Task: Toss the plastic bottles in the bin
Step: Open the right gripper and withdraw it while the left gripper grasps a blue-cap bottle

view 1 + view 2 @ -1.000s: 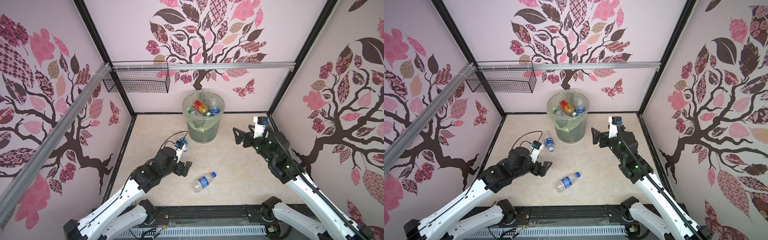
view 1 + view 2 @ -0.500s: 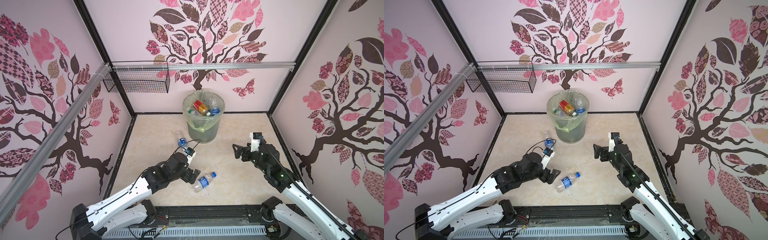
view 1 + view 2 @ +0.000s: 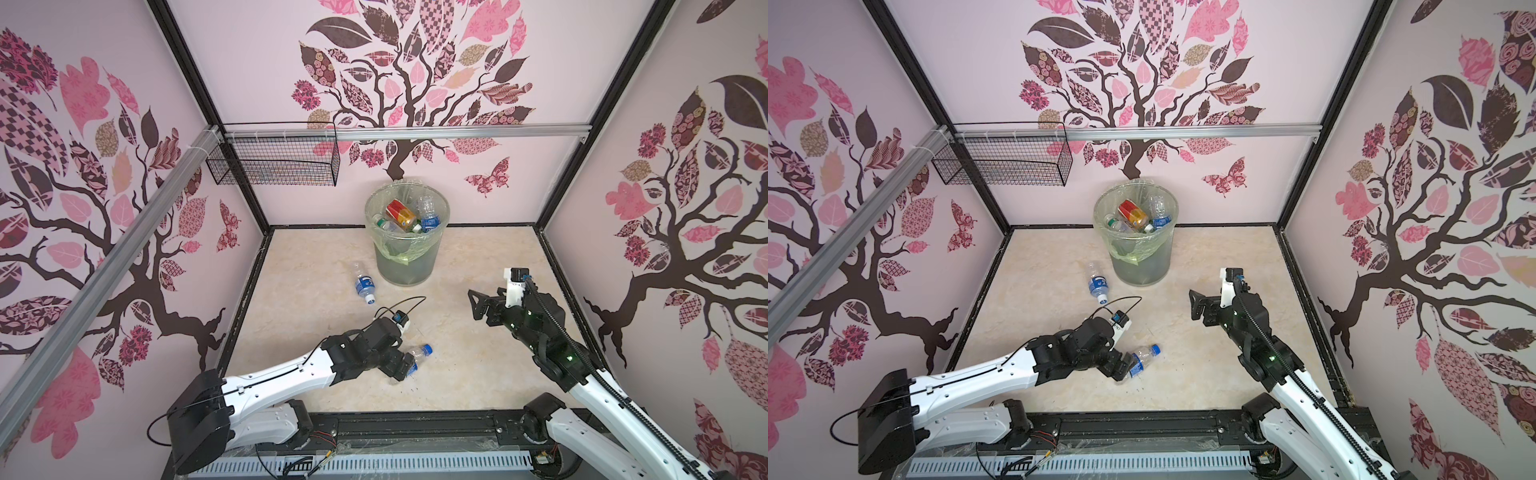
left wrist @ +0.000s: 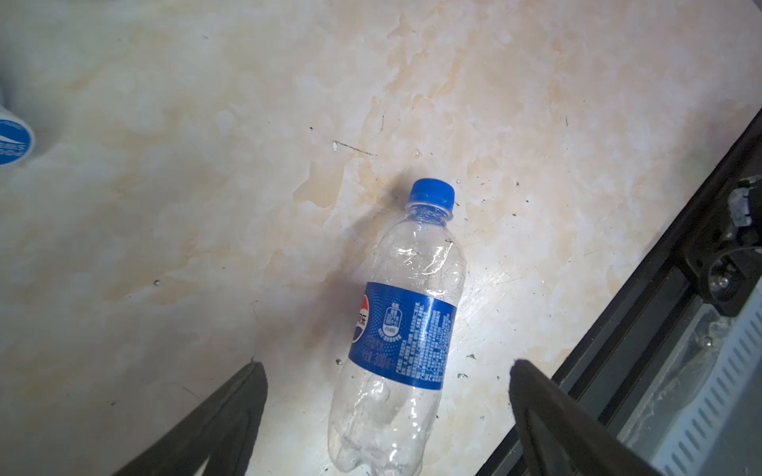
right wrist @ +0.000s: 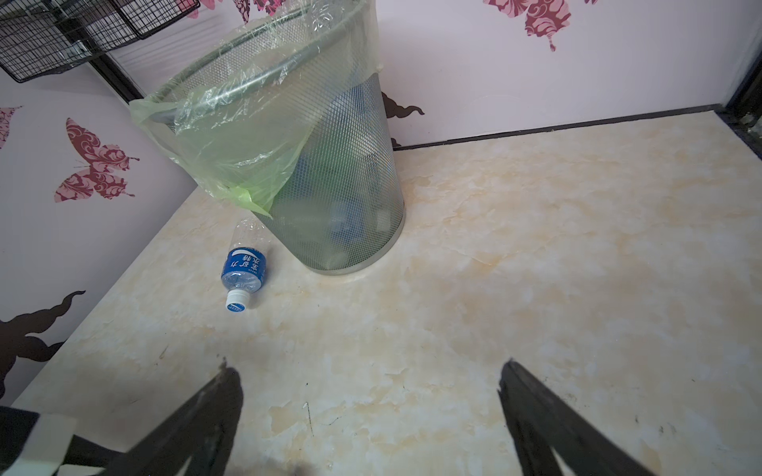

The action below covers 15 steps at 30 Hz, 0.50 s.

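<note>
Centring matters: left gripper (image 3: pixel 407 365), spread wide at lower centre in a top view, should probably settle astride the bottle (image 3: pixel 417 354) mid-body before closing.

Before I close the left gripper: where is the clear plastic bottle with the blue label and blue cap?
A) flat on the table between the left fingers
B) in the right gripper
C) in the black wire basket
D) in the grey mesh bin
A: the left wrist view shows the clear blue-capped plastic bottle lying flat, straddled by the open left gripper.
</note>
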Tool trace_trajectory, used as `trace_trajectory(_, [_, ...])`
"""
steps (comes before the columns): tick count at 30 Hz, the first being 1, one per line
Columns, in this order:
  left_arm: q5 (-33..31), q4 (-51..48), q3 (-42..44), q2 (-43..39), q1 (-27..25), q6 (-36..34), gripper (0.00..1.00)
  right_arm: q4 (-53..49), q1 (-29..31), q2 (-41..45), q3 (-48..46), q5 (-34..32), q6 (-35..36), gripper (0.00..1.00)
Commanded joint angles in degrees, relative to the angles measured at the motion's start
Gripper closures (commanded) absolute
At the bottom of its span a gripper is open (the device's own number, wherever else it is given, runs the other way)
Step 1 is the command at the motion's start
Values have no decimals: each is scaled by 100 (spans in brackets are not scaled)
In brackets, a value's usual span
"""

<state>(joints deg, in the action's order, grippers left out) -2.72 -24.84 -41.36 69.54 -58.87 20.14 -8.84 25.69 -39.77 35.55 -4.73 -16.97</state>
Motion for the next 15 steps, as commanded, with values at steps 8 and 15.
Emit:
trace_trajectory(8, [56,331,-276,1073,-230,254,13,-113,-19,240,-66,-57,-57,0])
trace_trajectory(15, [63,305,-450,1607,-300,181,20,-86,-20,274,-75,-27,-52,0])
